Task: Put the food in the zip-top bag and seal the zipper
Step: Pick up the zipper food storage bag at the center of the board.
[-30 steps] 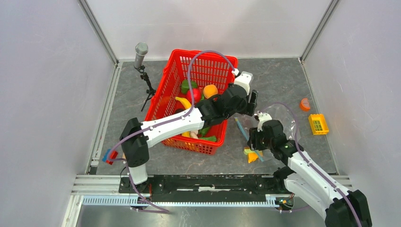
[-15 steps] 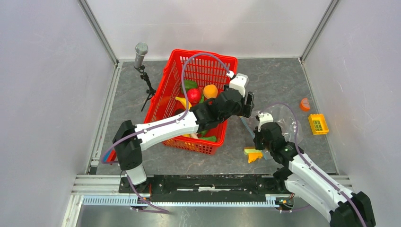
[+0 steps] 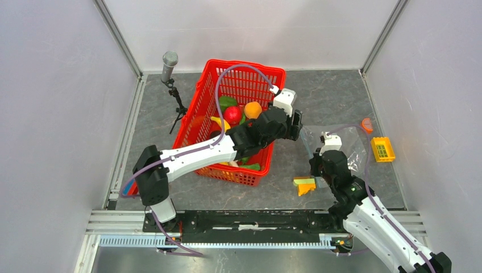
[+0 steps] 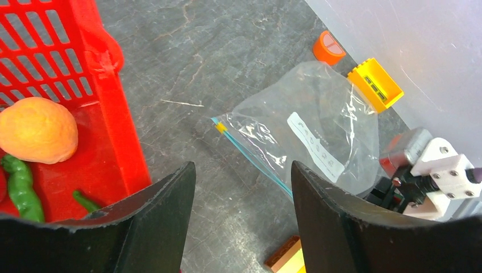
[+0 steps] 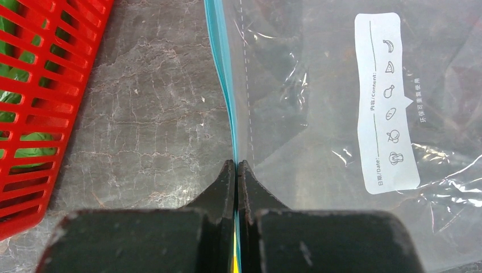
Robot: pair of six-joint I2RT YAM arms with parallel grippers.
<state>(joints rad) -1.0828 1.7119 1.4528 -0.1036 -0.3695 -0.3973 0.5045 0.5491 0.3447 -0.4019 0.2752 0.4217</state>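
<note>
Right gripper [image 5: 236, 165], jaws pressed together on the zipper [image 5: 223, 85], pins the mouth edge of the zip-top bag [image 5: 318, 102], which lies empty on the table [image 4: 227, 57] just right of the red basket [image 4: 113, 114]; the hold presumably anchors the mouth for opening. Left gripper [image 4: 243, 169], jaws wide apart and holding nothing, hovers between basket and bag (the food [image 3: 232, 114] lies in the basket), probably placed to take the opposite lip.

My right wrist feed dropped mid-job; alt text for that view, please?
The right gripper is pinched shut on the light blue zipper of the clear zip-top bag, which lies on the grey table, white label up. A red basket with green food inside is at left.
</note>
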